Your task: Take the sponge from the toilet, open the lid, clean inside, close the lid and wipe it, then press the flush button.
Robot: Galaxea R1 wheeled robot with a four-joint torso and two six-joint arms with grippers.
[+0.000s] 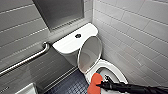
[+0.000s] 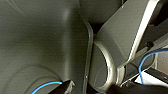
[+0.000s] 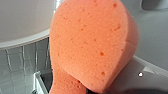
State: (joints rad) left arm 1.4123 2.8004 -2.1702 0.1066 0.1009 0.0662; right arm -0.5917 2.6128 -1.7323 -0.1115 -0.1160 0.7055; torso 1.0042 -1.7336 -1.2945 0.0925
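The sponge (image 1: 95,82) stands on end at 6 o'clock in the head view, pinched at its lower half by the right gripper (image 1: 99,85), which is closed on it. The right arm reaches in from 3 o'clock along the lower edge. The sponge hangs just over the near rim of the toilet (image 1: 68,45), with the bowl opening at its 2 o'clock. In the right wrist view its pitted orange face looms close against white ceramic.

At the sponge's 12 o'clock the lid (image 1: 90,53) is raised, grey underside showing, leaning back toward the tank. The flush button (image 1: 78,35) sits in the tank top, at 11 o'clock from the lid.

A steel grab bar (image 1: 25,61) runs along the tiled wall at 8 o'clock from the tank. The dark tiled floor (image 1: 72,86) lies at the sponge's 9 o'clock.

Whether the left gripper (image 2: 90,88) is open or closed I cannot tell.
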